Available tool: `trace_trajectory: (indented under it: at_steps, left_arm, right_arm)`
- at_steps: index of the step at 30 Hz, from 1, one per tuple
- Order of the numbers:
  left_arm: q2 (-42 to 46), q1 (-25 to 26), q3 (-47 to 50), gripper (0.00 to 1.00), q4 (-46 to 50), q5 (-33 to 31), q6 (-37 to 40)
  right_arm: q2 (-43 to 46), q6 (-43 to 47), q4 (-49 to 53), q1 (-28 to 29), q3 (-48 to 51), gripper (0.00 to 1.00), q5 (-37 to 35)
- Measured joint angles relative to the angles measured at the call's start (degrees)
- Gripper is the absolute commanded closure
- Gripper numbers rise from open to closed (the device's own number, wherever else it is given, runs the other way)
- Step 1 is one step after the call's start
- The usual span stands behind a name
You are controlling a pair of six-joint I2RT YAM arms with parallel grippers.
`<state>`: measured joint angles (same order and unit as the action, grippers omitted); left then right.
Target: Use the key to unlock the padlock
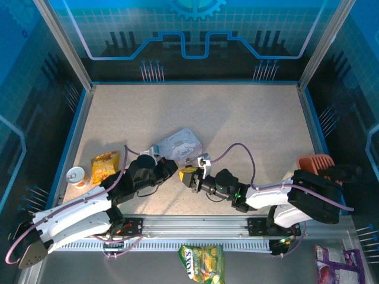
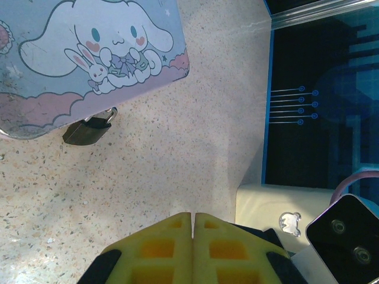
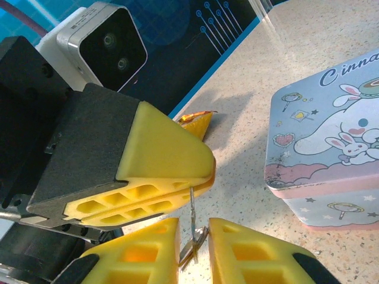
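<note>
The padlock (image 2: 86, 131), small with a dark body and a thin silvery shackle, lies on the table against the edge of the pale blue cartoon tin (image 2: 89, 47). Both grippers meet just in front of the tin (image 1: 180, 144). My left gripper (image 2: 193, 216) is shut, and in the right wrist view its tip (image 3: 204, 177) pinches a thin metal part of the key (image 3: 192, 207). That part hangs down into a small bunch between my right gripper's (image 3: 193, 228) yellow fingers (image 3: 237, 248), which are still part open. The padlock sits below my left gripper, apart from it.
An orange snack bag (image 1: 105, 165) and a small white cup (image 1: 76, 174) lie at the left edge. A brown-orange object (image 1: 314, 163) sits at the right wall. A green bag (image 1: 201, 262) and a purple bag (image 1: 331, 263) lie in front of the rail. Blue walls enclose the table.
</note>
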<state>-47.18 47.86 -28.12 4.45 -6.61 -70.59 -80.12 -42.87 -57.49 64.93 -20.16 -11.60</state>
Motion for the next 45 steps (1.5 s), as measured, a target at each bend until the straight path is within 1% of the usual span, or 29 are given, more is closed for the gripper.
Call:
trace_trajectory:
  at_steps: [3, 9, 10, 13, 15, 17, 21, 23, 27, 28, 30, 31, 33, 35, 37, 40, 43, 45]
  left_arm:
    - [0.0, 0.0, 0.0, 1.00, 0.0, 0.0, 0.0]
    - [0.0, 0.0, 0.0, 1.00, 0.0, 0.0, 0.0]
    - [0.0, 0.0, 0.0, 1.00, 0.0, 0.0, 0.0]
    - [0.0, 0.0, 0.0, 1.00, 0.0, -0.1, 0.0]
    - [0.0, 0.0, 0.0, 1.00, 0.1, -0.2, 0.1]
    - [0.0, 0.0, 0.0, 1.00, 0.1, -0.2, 0.2]
    - [0.0, 0.0, 0.0, 1.00, 0.0, -0.2, 0.2]
    - [0.0, 0.0, 0.0, 0.92, -0.1, -0.2, 0.3]
    - [0.0, 0.1, 0.0, 0.62, -0.3, 0.0, 1.9]
    - [0.0, 0.0, -0.2, 0.56, 0.2, 0.0, 2.3]
    - [-0.2, -0.9, -2.0, 0.46, 3.8, 0.1, 4.3]
    - [-0.4, -1.7, -3.6, 0.42, 6.1, 0.1, 5.6]
    - [-0.7, -3.5, -7.1, 0.38, 10.4, 0.0, 8.6]
    - [-0.7, -4.6, -10.5, 0.36, 13.6, -0.6, 12.1]
    - [-0.7, -4.8, -12.4, 0.37, 15.5, -1.1, 15.4]
    - [-2.1, -4.8, -12.9, 0.40, 17.0, -0.7, 18.9]
    - [-7.0, -3.7, -12.9, 0.41, 17.2, 0.0, 21.0]
    - [-11.1, -0.5, -12.9, 0.41, 17.1, -0.6, 21.7]
  right_arm:
    - [0.0, 0.0, 0.0, 0.0, 0.0, 0.80, 0.0]
    - [0.0, 0.2, 1.0, 0.1, 0.0, 0.84, -0.2]
    - [0.0, 0.3, 1.1, 0.1, 0.0, 0.85, -0.2]
    - [0.0, 0.6, 1.5, 0.2, 0.0, 0.95, -0.4]
    - [0.0, 0.5, 1.6, 0.3, 0.0, 0.98, -0.7]
    - [0.2, 0.6, 1.8, 0.3, 0.0, 1.00, -0.9]
    - [1.3, 0.7, 3.0, 0.3, 0.0, 1.00, -1.1]
    - [2.0, 0.7, 3.8, 0.3, 0.0, 1.00, -1.2]
    - [4.3, 1.0, 6.0, 0.4, 0.0, 1.00, -1.4]
    - [5.3, 1.1, 7.0, 0.4, 0.0, 1.00, -1.5]
    - [7.9, 1.6, 10.0, 0.4, 0.0, 1.00, -1.7]
    - [9.6, 1.9, 12.0, 0.4, 0.0, 1.00, -1.9]
    - [13.2, 2.4, 17.3, 0.3, -0.1, 1.00, -2.4]
    - [17.4, 3.1, 23.1, 0.3, -0.1, 1.00, -3.3]
    - [22.2, 4.2, 29.6, 0.3, -0.1, 1.00, -4.4]
    - [30.0, 5.4, 39.6, 0.2, -0.1, 1.00, -6.3]
    - [37.5, 6.3, 49.0, -0.1, -0.1, 1.00, -8.3]
    - [42.0, 6.6, 54.4, -0.2, -0.1, 1.00, -9.5]
